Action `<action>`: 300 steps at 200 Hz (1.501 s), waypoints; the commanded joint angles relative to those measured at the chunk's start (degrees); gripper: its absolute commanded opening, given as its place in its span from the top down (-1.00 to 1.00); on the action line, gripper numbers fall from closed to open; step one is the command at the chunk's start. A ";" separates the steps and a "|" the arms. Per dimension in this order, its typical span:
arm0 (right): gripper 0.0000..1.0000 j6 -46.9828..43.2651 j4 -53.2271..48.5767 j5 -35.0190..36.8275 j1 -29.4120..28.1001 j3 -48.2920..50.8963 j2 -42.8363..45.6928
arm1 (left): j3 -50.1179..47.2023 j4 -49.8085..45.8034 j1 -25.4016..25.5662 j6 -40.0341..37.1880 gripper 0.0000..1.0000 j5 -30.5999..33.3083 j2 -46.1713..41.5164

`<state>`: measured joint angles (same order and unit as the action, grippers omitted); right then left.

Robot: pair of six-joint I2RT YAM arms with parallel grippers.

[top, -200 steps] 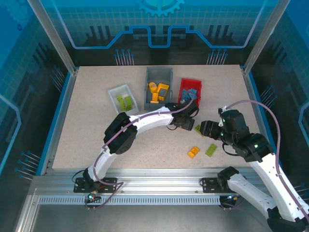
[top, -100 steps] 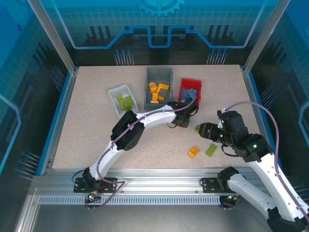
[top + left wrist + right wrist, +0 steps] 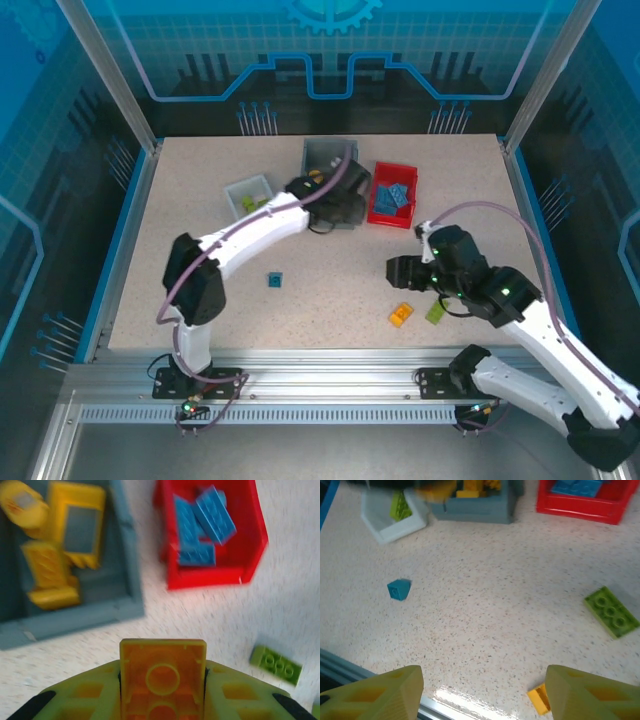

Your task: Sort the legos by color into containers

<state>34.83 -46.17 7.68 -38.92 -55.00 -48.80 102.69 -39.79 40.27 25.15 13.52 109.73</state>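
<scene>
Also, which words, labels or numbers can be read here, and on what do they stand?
None can be read. The bricks, the three bins and the table bear no writing; the back wall shows only a gear drawing.

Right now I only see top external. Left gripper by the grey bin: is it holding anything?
Observer: Yes. The left wrist view has the left gripper shut on a yellow brick.
Operator: Right gripper, open or shut?
Observer: Open. In the right wrist view the right gripper has its fingers wide apart with nothing gripped between them.
Operator: Loose green brick near it, how does it lie?
Observer: The right wrist view shows a green brick flat on the table, hollow underside up, apart from the orange brick.
</scene>
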 commanded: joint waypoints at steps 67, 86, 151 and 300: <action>-0.33 -2.36 9.96 3.57 -4.83 -3.88 -7.90 | 17.13 -2.46 -10.48 -2.56 0.37 -7.72 20.19; -0.34 -1.94 9.85 3.91 -4.91 -3.19 -7.52 | 18.06 -3.08 -10.56 -2.14 0.24 -7.68 22.67; -0.37 -2.36 10.35 3.04 -5.20 -2.50 -9.33 | 16.15 -3.80 -10.44 -1.15 -0.10 -7.27 18.17; -0.72 9.72 12.09 13.62 -26.87 -31.24 -62.66 | -36.31 -10.69 -11.42 9.82 -0.06 11.74 -53.10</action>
<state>36.47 -29.12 16.73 -64.60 -78.52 -104.44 72.62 -44.10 29.28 31.62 18.37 64.97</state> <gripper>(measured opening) 0.838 0.528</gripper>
